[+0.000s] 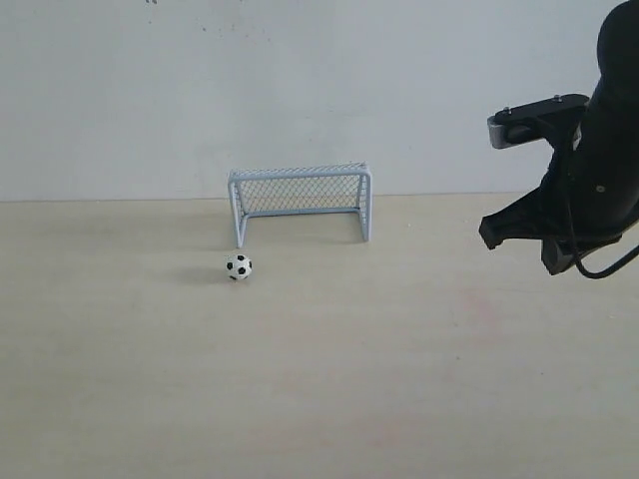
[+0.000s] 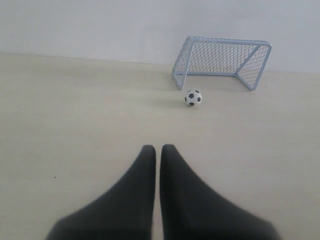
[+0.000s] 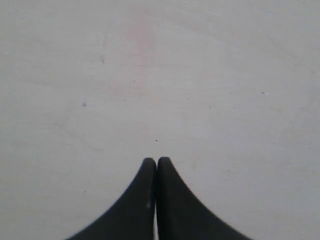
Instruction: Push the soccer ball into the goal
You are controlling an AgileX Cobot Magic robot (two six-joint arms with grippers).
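The soccer ball (image 1: 238, 266) (image 2: 193, 97), white with black patches, rests on the pale wooden table just in front of the goal's left post. The goal (image 1: 300, 203) (image 2: 220, 60) has a pale blue-white frame and dark mesh, and stands against the back wall. My left gripper (image 2: 158, 148) is shut and empty, well short of the ball; it does not show in the exterior view. My right gripper (image 3: 156, 160) is shut and empty over bare table. The right arm (image 1: 579, 180) hangs at the right edge, far from the ball.
A plain white wall (image 1: 300, 90) runs behind the table (image 1: 349, 379). A faint pinkish stain (image 3: 142, 40) marks the surface ahead of the right gripper.
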